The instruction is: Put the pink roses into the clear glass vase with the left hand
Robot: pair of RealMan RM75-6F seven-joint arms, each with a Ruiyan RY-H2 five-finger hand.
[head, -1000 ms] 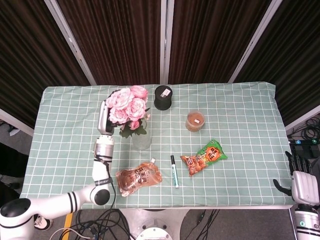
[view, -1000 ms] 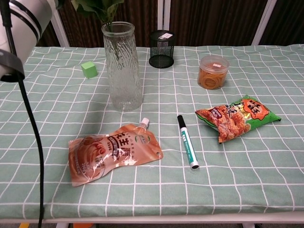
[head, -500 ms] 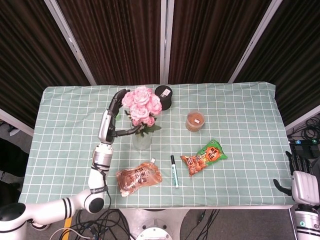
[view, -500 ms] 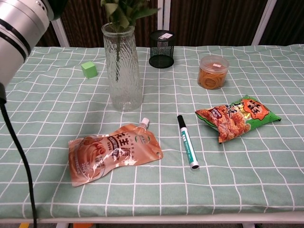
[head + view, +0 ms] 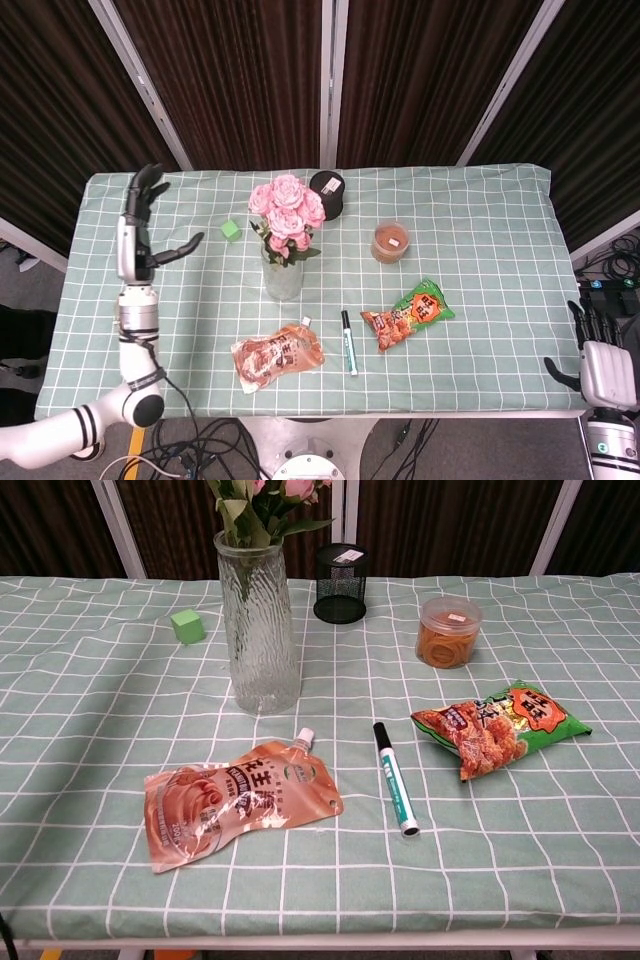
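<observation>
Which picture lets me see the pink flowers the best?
The head view. It looks down on the whole bunch of pink roses standing in the clear glass vase. The chest view cuts off at the top, so it shows only a few leaves, the lowest petals and the stems inside the vase.

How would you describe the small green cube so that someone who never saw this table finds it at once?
Start from the clear glass vase holding the pink roses, near the middle of the checked tablecloth. Look to its left, slightly farther back: the small green cube sits alone there. It is the only plain, solid-coloured block; the other green item is a printed snack bag.
</observation>
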